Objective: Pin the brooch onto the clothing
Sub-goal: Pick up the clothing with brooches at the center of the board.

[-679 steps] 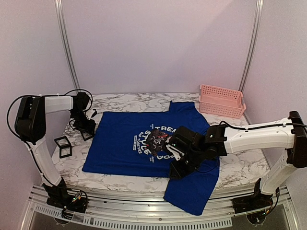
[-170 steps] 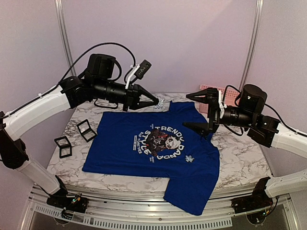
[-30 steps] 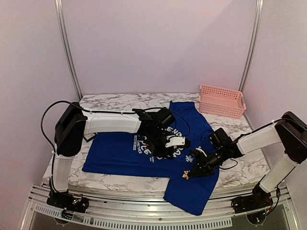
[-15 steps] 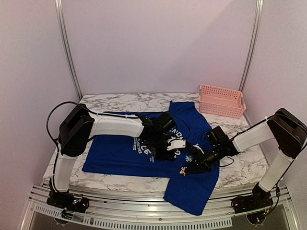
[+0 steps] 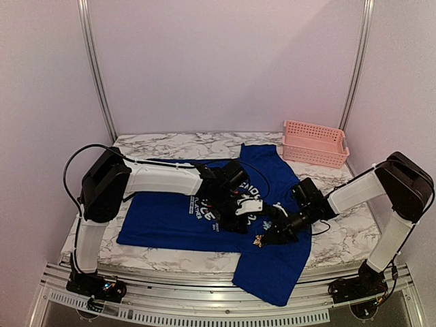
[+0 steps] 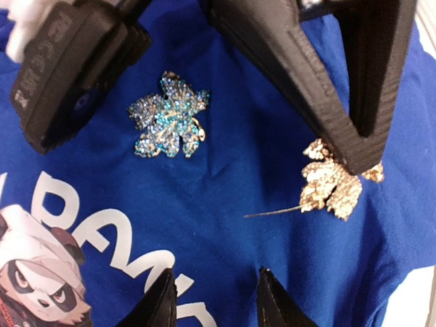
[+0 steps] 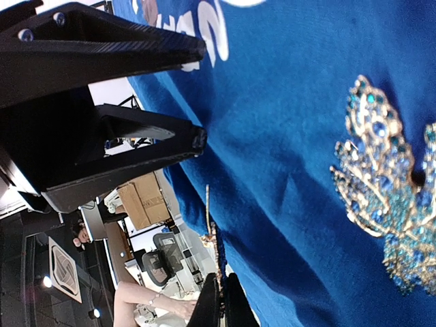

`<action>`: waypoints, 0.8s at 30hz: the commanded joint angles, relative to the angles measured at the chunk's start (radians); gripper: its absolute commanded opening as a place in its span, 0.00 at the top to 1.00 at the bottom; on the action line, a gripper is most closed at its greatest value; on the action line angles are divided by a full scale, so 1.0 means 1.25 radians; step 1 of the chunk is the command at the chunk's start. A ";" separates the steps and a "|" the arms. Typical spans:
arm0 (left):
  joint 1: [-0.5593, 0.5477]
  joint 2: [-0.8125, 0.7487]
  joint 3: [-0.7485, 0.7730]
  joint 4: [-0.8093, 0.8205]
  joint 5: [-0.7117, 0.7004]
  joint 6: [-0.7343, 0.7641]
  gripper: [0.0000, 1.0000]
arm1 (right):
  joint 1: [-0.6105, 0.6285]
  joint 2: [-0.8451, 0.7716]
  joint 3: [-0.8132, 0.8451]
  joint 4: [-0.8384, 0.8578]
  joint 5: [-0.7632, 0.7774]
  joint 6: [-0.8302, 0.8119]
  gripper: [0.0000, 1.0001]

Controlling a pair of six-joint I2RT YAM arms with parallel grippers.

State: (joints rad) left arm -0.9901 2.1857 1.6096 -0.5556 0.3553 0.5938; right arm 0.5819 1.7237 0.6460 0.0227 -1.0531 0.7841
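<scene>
The clothing, a royal-blue T-shirt [image 5: 163, 219] with a white-lettered panda print [image 6: 34, 286], lies flat on the table. A blue jewelled brooch [image 6: 169, 125] sits on its fabric beside the print. My right gripper [image 5: 264, 237] is shut on a gold leaf brooch [image 6: 332, 187], held low over the shirt with its pin [image 6: 272, 212] pointing toward my left gripper [image 6: 215, 300]. The left gripper is open, tips just above bare blue cloth with nothing between them. In the right wrist view the gold brooch [image 7: 216, 253] shows edge-on above the shut right gripper [image 7: 221, 293], and the blue brooch [image 7: 385, 204] lies right of it.
A pink slatted basket [image 5: 315, 143] stands at the back right of the marble table [image 5: 170, 144]. One shirt sleeve [image 5: 269, 279] hangs over the table's front edge. Both arms meet over the right half of the shirt.
My right gripper has carried the gold brooch a little away from the front edge, closer to the left gripper. The left gripper has shifted slightly toward it over the print.
</scene>
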 commanded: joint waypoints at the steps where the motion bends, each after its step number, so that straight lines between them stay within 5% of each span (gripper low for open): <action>1: -0.002 -0.015 0.024 -0.025 0.014 -0.006 0.59 | -0.005 0.019 0.020 -0.016 0.008 -0.006 1.00; 19: -0.025 -0.003 -0.018 -0.003 0.003 0.003 0.60 | -0.004 0.043 0.020 -0.010 -0.001 -0.011 1.00; 24: -0.025 0.011 -0.004 0.021 -0.055 -0.023 0.77 | -0.005 0.053 0.023 0.000 -0.007 -0.007 1.00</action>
State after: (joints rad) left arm -1.0126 2.1864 1.6012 -0.5545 0.3344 0.5812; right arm 0.5816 1.7691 0.6617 0.0162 -1.0542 0.7803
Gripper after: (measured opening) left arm 0.301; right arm 0.021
